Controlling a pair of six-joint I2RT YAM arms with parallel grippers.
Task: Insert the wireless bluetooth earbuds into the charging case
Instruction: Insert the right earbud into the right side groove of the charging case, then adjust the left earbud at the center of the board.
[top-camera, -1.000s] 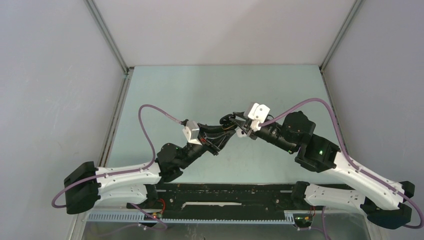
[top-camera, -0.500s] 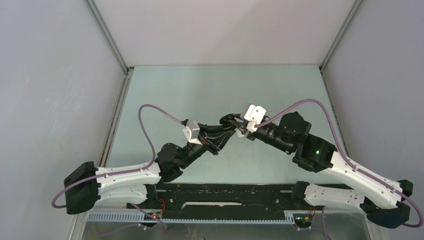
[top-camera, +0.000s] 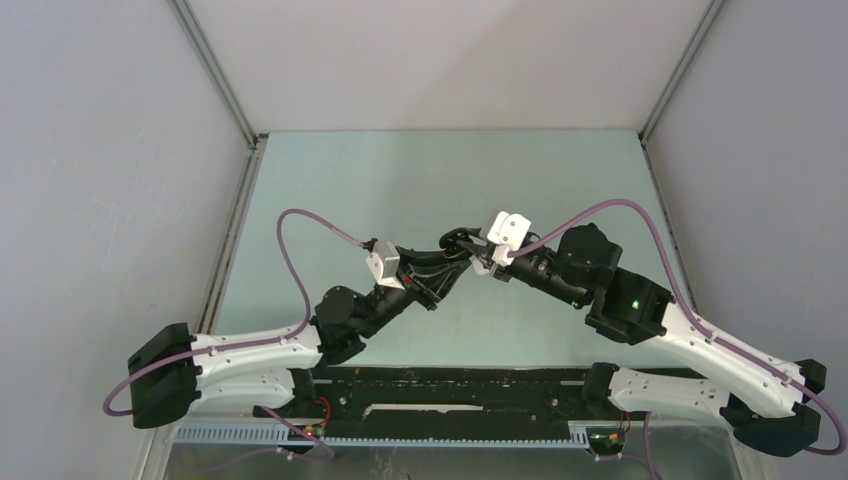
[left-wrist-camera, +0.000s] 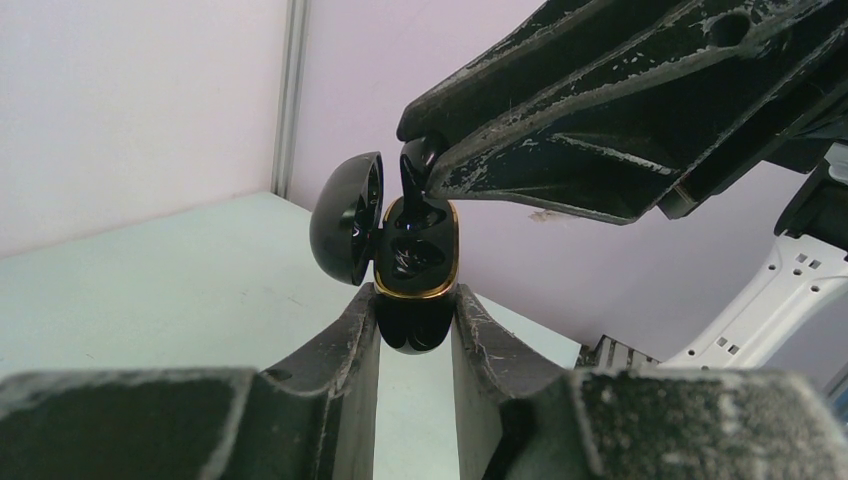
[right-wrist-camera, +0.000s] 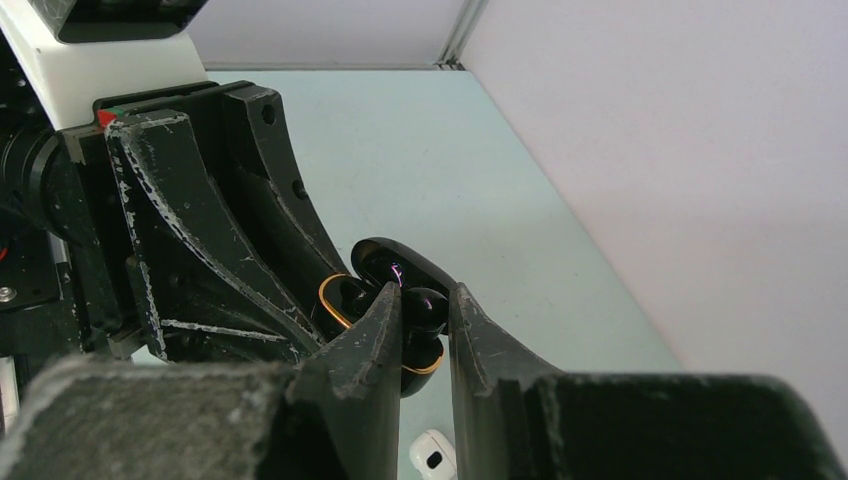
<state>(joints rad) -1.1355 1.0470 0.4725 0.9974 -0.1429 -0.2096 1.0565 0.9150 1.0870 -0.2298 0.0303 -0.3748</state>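
My left gripper is shut on a black charging case with a gold rim and holds it upright above the table, its lid swung open to the left. My right gripper is shut on a black earbud. It holds the earbud's tip at the case's open top, where the bud shows in the left wrist view. In the top view both grippers meet mid-table, left and right. No other earbuds are clearly in view.
A small white rounded item with a dark spot lies on the pale green table below the right gripper. Grey walls enclose the table on three sides.
My right gripper has shifted slightly down at the case in the left gripper. The left arm has stayed still.
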